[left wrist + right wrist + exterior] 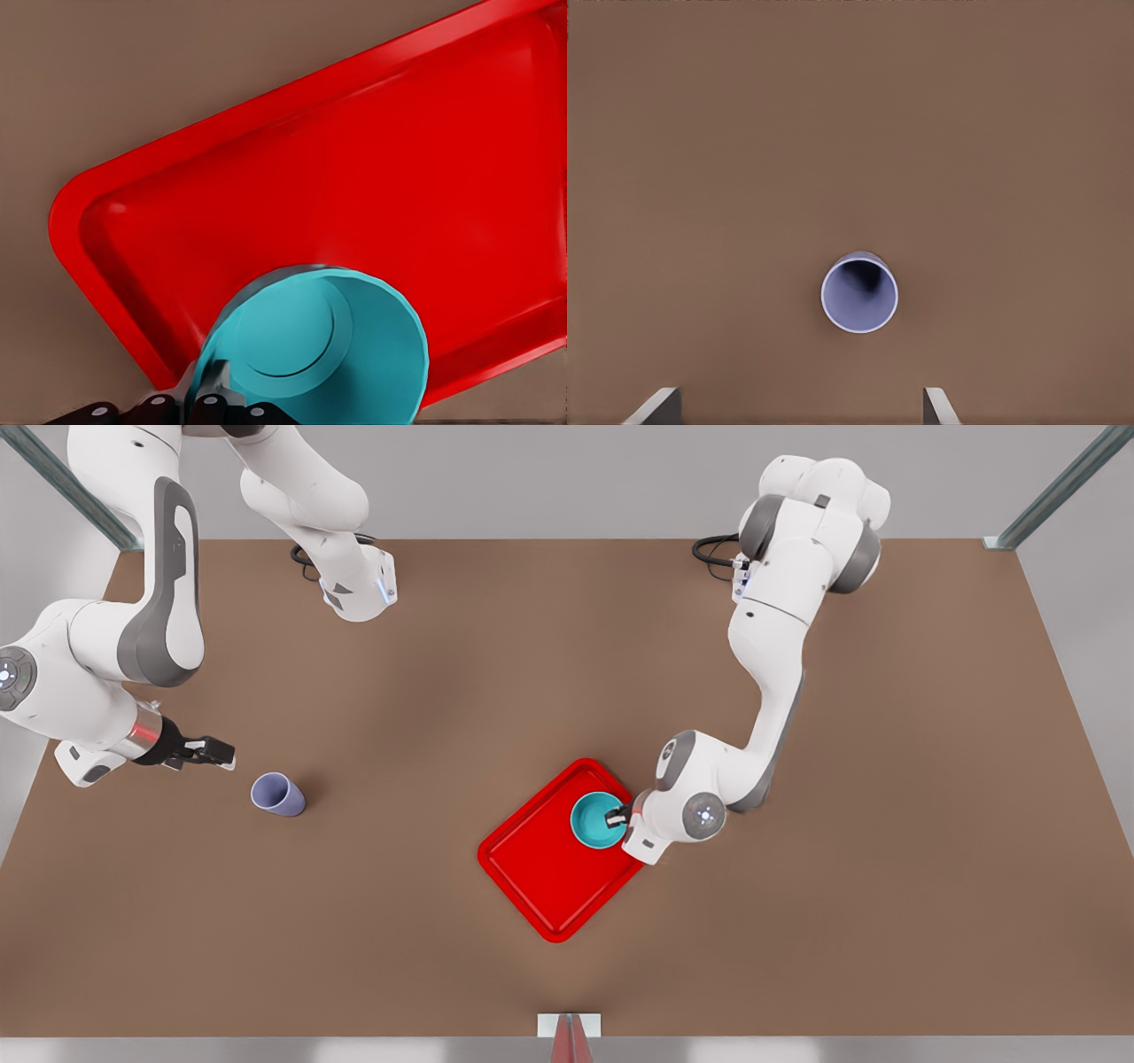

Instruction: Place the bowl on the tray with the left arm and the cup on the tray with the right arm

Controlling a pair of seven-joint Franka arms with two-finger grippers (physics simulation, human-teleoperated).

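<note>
The teal bowl [594, 820] [354, 354] is over the far corner of the red tray [532, 877] [310, 177], on the front view's right side of the tray. My left gripper [617, 815] [208, 403] is shut on the bowl's rim, one finger inside and one outside. I cannot tell whether the bowl touches the tray floor. The lavender cup [277, 794] [859, 292] stands upright on the brown table at the front view's left. My right gripper [221, 755] [797, 407] hovers a short way from the cup, open and holding nothing.
The brown table [886, 868] has bare surface all around the tray and the cup. A small white and red marker [569, 1029] sits at the near edge. Metal frame posts [1054, 491] rise at the far corners.
</note>
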